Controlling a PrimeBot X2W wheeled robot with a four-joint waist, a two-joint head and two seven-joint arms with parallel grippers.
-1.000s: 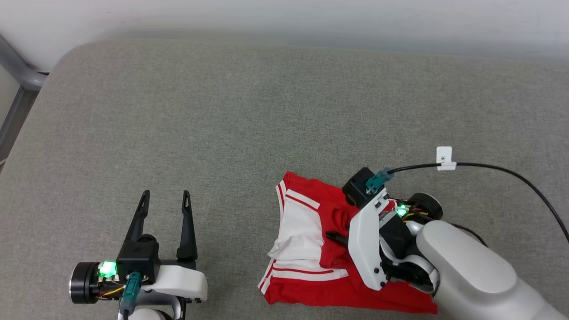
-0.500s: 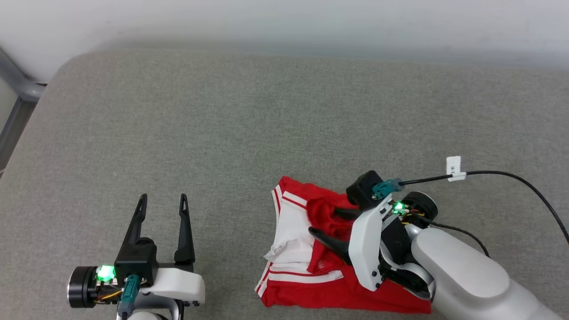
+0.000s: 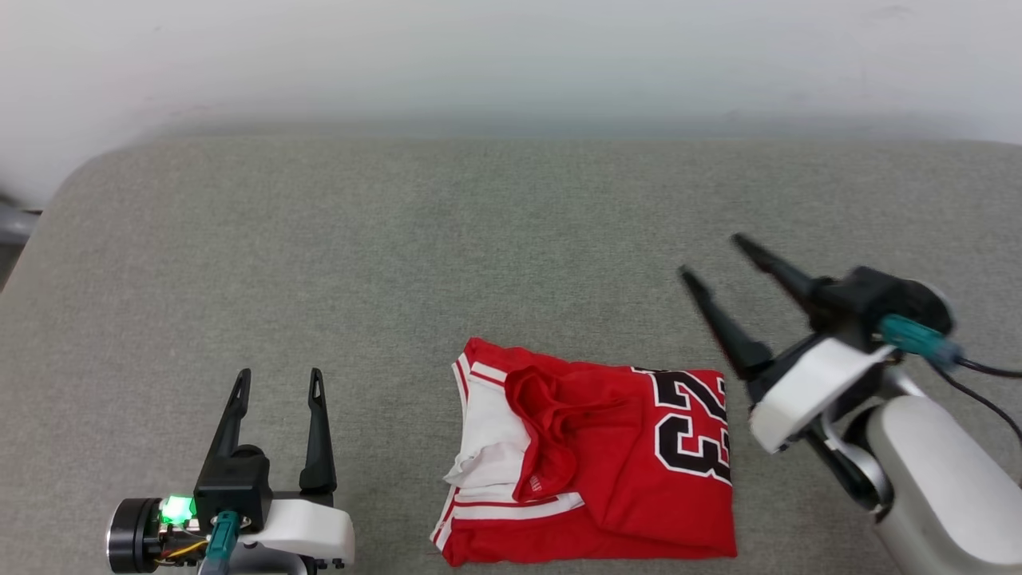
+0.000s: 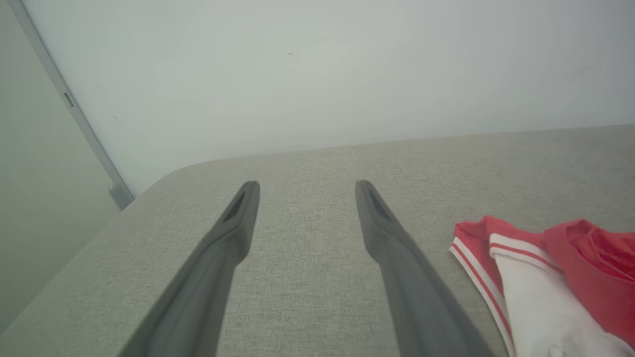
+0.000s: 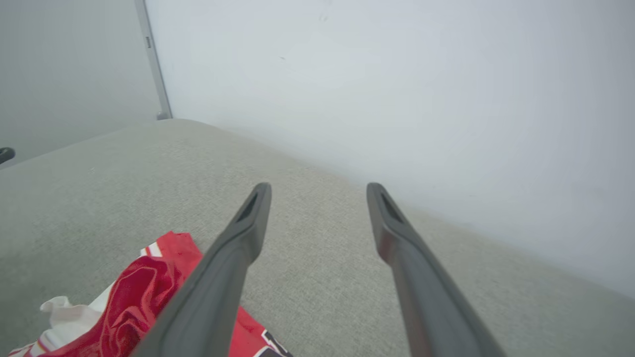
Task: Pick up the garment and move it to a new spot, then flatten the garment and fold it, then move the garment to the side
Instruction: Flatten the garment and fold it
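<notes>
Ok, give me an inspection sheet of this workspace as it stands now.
Surface: grey fabric pad, rounded corner at far left.
Job's things: garment folded into a rough rectangle, "23" facing up, white sleeve bunched at its left.
Clutter: nothing seen.
Grippers: left gripper open, apart from garment; right gripper open, right of garment, holding nothing.
Cables: black cable off the right wrist.
Surroundings: pale wall behind; grey post at left.

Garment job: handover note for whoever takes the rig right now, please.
Left claw: open, empty, well to the left of the garment, apart from it.
Right claw: open, empty, just right of the garment, not touching it.
Garment: folded into a rough rectangle on the grey cushion, "23" facing up, red fabric bunched near the collar.
Done: the fold, it seems.
Left: probably smooth the bunch, then move the garment to the side.
</notes>
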